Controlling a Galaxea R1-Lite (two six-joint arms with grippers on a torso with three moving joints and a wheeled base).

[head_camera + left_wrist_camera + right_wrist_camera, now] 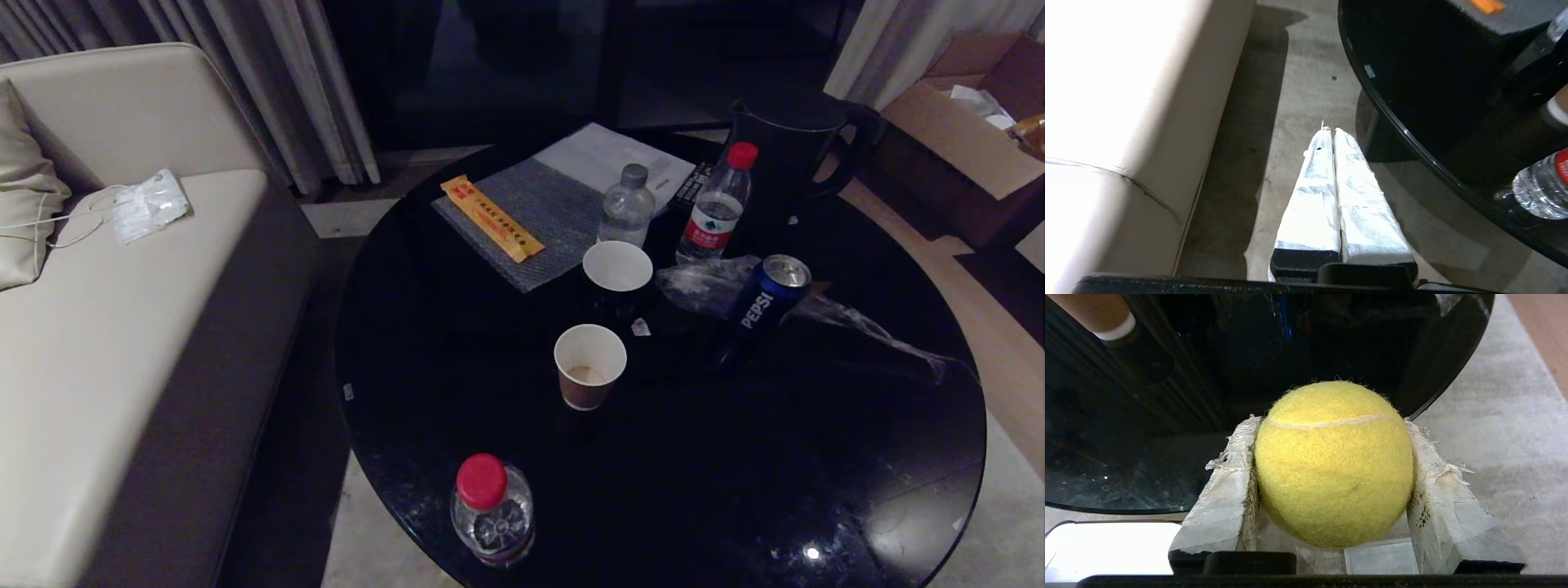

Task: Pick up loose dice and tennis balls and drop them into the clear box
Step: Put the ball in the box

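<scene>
fuzzy yellow tennis ball (1333,465) clamped at its widest girth between right gripper (1331,490) fingers, likely light, springy, grippy; left gripper (1334,134) fingers pressed together, holding nothing.

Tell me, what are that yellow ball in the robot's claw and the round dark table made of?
The fuzzy yellow-green tennis ball, held in the right gripper, looks like felt: fine hairs stand off its edge around a pale seam. The round black table seems polished stone or glass; it gives glossy reflections with faint pale veining.
</scene>
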